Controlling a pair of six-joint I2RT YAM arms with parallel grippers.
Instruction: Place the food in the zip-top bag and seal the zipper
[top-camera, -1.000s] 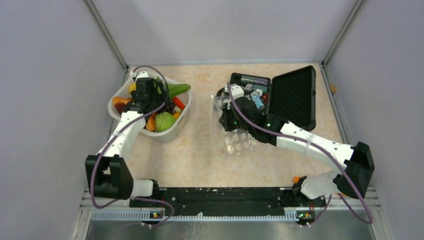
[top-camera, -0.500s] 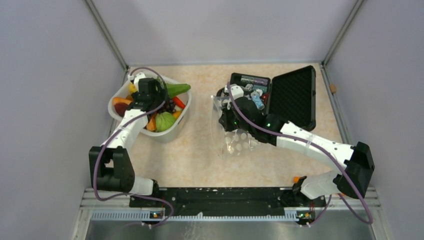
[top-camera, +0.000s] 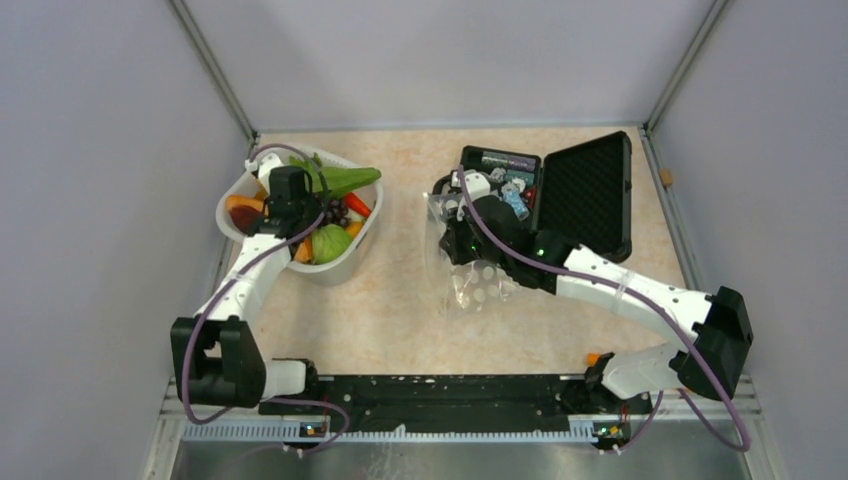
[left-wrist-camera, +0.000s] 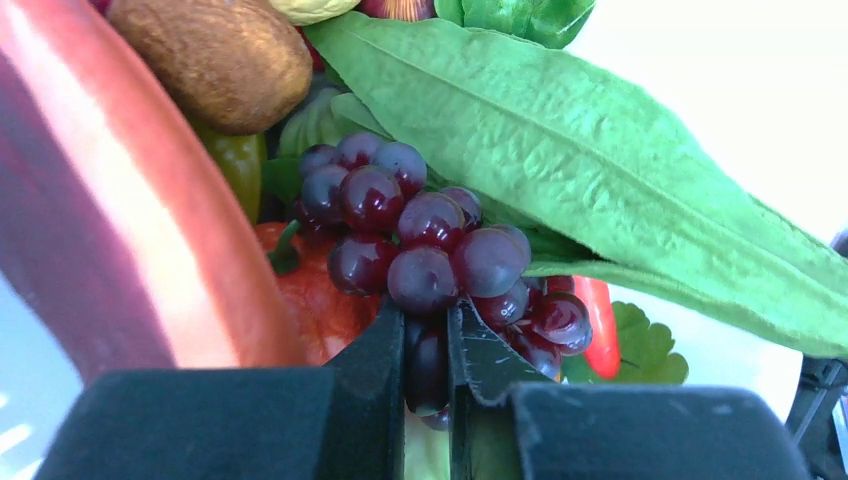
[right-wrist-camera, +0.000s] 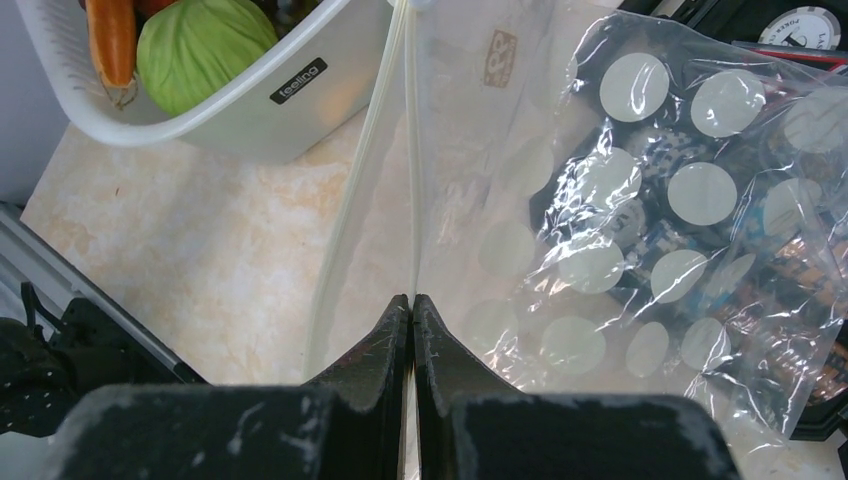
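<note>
One step: picking grapes (left-wrist-camera: 430, 265), far-left corner.
Left gripper (left-wrist-camera: 427, 325): clamped on grapes.
Right gripper (right-wrist-camera: 411, 305): pinching bag (right-wrist-camera: 560, 260).
Next: you carry grapes to bag.

Lab test cell: plain grey panels (top-camera: 100, 150) and metal struts (top-camera: 215, 70) are enclosing a beige counter (top-camera: 400, 300); a black rail (top-camera: 440, 390) is running along its near edge.

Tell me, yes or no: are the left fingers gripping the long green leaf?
No, the left fingers pinch a grape of the dark red grape bunch, not the long green leaf.
</note>
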